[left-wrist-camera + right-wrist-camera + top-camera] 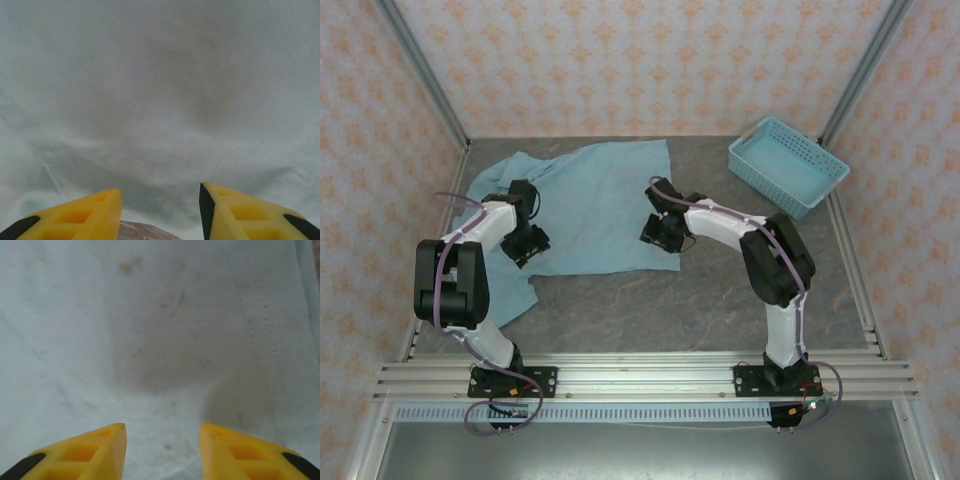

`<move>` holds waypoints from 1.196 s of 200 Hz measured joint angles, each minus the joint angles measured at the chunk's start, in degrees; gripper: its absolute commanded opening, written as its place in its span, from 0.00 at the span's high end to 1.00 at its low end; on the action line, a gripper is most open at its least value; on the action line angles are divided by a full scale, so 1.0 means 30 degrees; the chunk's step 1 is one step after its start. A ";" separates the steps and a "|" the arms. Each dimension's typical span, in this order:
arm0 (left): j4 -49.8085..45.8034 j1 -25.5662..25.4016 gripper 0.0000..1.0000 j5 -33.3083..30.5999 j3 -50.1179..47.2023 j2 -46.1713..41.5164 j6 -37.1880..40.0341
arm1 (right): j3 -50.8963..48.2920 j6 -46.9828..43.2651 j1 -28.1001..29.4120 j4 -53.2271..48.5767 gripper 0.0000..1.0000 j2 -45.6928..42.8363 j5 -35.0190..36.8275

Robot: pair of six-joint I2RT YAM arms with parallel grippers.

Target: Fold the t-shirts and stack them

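Spreading across the far-left tabletop: soft, rumpled light blue t-shirt (600,200). Over its near edge, left gripper (160,200), yellow wedge fingers parted, empty. Over a stitched seam, right gripper (162,432), likewise released. Far right, perforated plastic basket (765,185). Beneath, mottled grey table (720,290); around, peach patterned walls (650,60).

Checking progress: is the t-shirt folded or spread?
Spread: the t-shirt lies flat and wide across the table, with no folded layers visible.

A light blue soft cotton short-sleeved t-shirt (600,195) is lying spread out, unfolded and lightly rumpled — plain side showing — to the left of the light blue perforated plastic basket (767,188).
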 measured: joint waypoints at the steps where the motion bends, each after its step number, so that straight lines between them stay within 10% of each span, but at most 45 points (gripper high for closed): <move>1: 0.0080 -0.0015 0.55 0.0036 -0.0044 0.0007 0.0000 | 0.0000 -0.0022 -0.0029 -0.0044 0.64 0.0087 -0.0007; 101: 0.3767 -0.6244 0.43 0.3934 -0.4357 -0.2761 -0.3162 | -0.6798 -0.0765 -0.4787 -0.3687 0.60 -0.5268 0.2361; 171: 0.3942 -0.0801 0.31 0.2783 0.2754 -0.0415 -0.3963 | -0.5013 -0.2936 -0.4714 -0.3978 0.47 -0.7329 0.2805; 239: 0.4393 -0.0029 0.39 0.2790 0.7985 0.7213 -0.3891 | -0.2907 -0.2871 -0.4029 -0.3206 0.47 -0.5224 0.1253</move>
